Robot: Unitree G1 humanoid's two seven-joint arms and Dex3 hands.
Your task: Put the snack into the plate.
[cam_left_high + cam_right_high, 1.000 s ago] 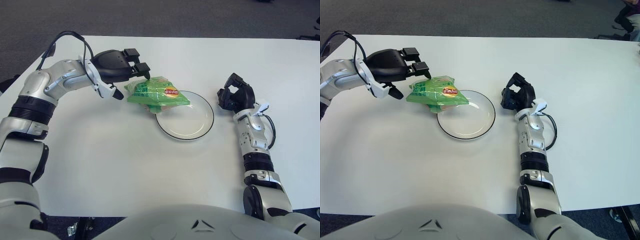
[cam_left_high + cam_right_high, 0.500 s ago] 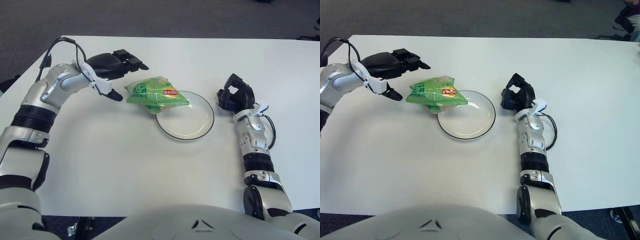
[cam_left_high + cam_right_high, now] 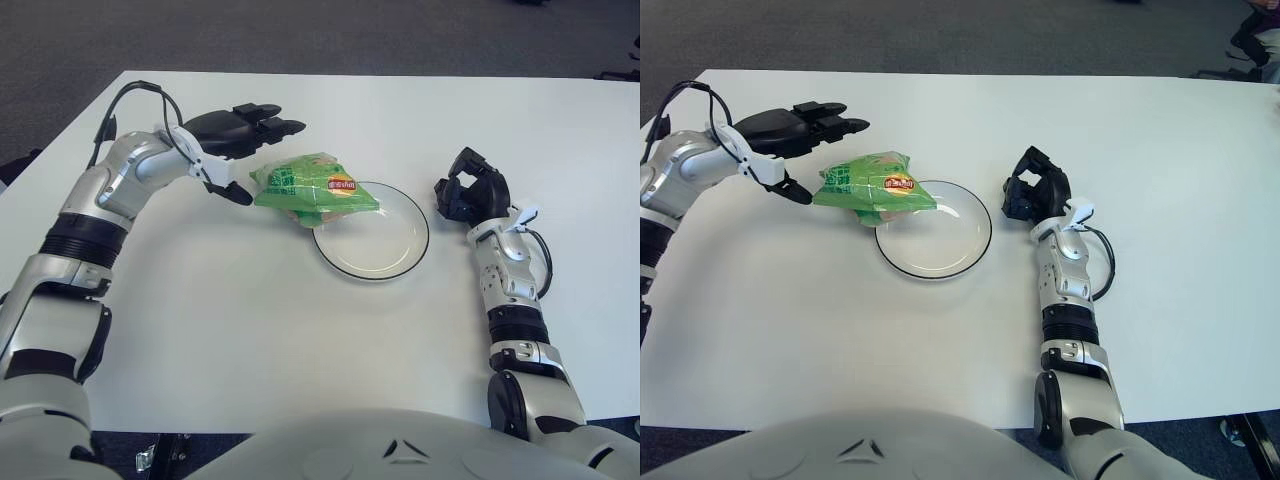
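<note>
On the white tabletop (image 3: pixel 250 320), a green chip bag (image 3: pixel 315 187) straddles the plate's (image 3: pixel 385 272) left rim. The left hand (image 3: pixel 235 132), fingers spread and empty, should nudge it fully inside; the right hand (image 3: pixel 470 190) shows curled right of the plate.

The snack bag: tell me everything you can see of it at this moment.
The snack bag is a puffy green foil-looking packet with a small red and yellow logo and a paler printed panel at its left end. It lies across the left rim of the white, dark-edged plate, partly on the plate, partly over the table. The left hand, fingers spread, shows just up-left of it, not gripping it.
</note>
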